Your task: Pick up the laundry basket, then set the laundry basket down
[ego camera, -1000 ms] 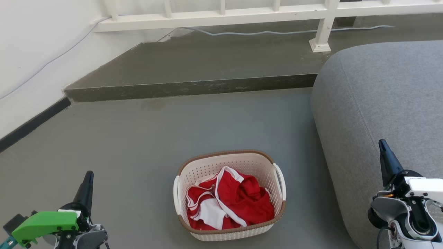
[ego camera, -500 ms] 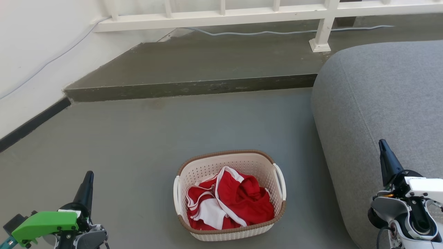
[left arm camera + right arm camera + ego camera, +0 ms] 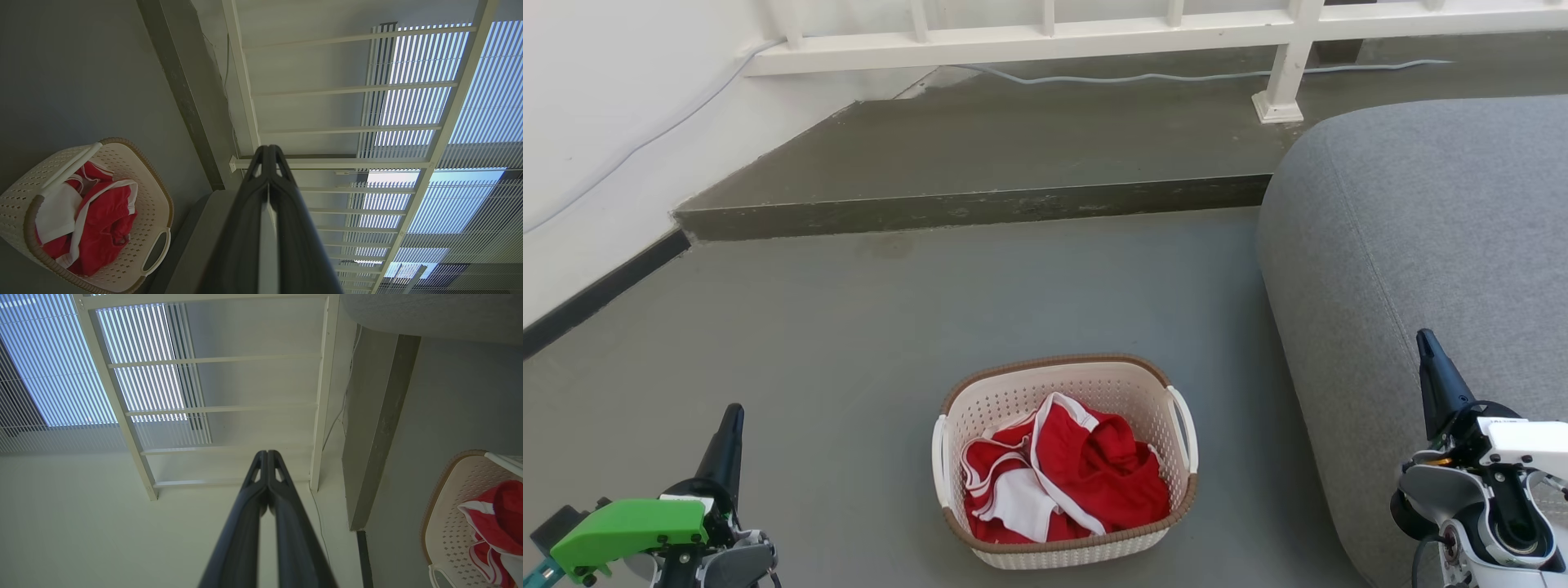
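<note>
Closest in, at the lower left of the head view: left gripper (image 3: pixel 733 412), green housing (image 3: pixel 629 527) behind it, fingers pointing up, pressed together on nothing. Same left gripper (image 3: pixel 268 149) in the left wrist view, tips meeting. At the lower right of the head view: right gripper (image 3: pixel 1424 340), likewise closed and empty, seen against the grey sofa (image 3: pixel 1421 229). In the right wrist view, right gripper (image 3: pixel 267 453) with tips touching.

Between the two and well apart from both: laundry basket (image 3: pixel 1058 384), upright on the grey floor (image 3: pixel 849 327), untouched. Cream perforated walls, brown woven-look rim, a white handle (image 3: pixel 1186 429) on each short side. Inside, crumpled red clothes (image 3: pixel 1094 465) with white trim, lying below the rim. Just to the right, near but apart: rounded edge of the sofa. Laundry basket (image 3: pixel 122 159) also at the lower left of the left wrist view, and laundry basket (image 3: pixel 445 522) at the lower right of the right wrist view.

Beyond, bare floor up to a low concrete step (image 3: pixel 980 208). On the step, a white railing (image 3: pixel 1045 37) and a pale cable (image 3: pixel 1176 77) along its base. Far left: white wall (image 3: pixel 605 98) with a dark skirting strip (image 3: pixel 600 287).
</note>
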Robot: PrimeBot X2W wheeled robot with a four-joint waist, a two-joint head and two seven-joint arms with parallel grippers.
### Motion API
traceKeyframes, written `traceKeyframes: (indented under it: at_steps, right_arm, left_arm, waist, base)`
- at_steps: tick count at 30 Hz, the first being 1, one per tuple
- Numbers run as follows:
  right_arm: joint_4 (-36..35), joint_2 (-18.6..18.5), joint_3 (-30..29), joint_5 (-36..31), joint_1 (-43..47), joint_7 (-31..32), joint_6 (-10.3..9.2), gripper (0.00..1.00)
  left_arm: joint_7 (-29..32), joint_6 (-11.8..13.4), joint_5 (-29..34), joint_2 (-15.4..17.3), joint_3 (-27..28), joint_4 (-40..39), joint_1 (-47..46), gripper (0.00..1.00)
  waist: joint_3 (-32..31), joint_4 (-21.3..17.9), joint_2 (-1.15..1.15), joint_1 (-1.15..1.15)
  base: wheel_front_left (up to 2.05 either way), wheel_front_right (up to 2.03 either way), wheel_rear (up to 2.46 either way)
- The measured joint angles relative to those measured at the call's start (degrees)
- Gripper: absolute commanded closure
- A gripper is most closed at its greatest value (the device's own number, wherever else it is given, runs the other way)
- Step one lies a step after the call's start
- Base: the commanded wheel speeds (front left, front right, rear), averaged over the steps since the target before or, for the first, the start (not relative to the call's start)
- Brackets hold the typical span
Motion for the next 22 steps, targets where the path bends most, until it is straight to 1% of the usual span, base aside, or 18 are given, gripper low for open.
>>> traceKeyframes:
  at_steps: [22]
  right_arm:
    - [0.0, 0.0, 0.0, 0.0, 0.0, 0.0, 0.01, 1.0]
  left_arm:
    - [0.0, -0.2, 0.0, 0.0, 0.1, 0.1, 0.0, 1.0]
  waist:
    - [0.0, 0.0, 0.0, 0.0]
  base:
    - [0.0, 0.0, 0.0]
